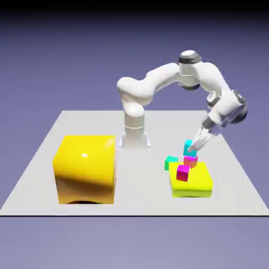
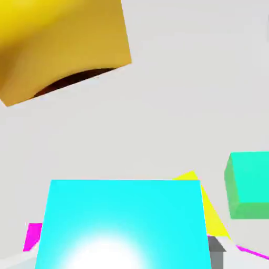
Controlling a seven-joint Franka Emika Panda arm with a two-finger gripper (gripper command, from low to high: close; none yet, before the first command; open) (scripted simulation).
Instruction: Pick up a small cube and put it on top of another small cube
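Fingers [image 1: 195,148] are clenched on the tiny bright cyan-blue cube [image 1: 189,146]; from my console I see them pinching it at the tip of the two-finger gripper [image 1: 193,151], and in the hand view that cube [image 2: 123,223] fills the lower middle and hides most of both finger tips, with only a grey sliver showing at its lower right.

I read the white arm [image 1: 157,84] as rising from its base at the far edge of the grey table [image 1: 42,157], folding forward over its shoulder, then dropping steeply through the wrist so the hand slants down and toward the exterior view's left. The held cube hangs just above the tiny cube with a magenta top and an orange-tinted side [image 1: 190,161]; whether the two touch I cannot tell.

That magenta-and-orange cube sits on the flat yellow block [image 1: 192,184], at its far edge. An all-magenta cube with a crimson side [image 1: 182,172] rests on the same block, just in front of it. A small greener teal cube [image 1: 171,162] stands on the table just beside the flat block's far left corner. A big yellow block [image 1: 85,168] stands well apart from it, toward the exterior view's left.
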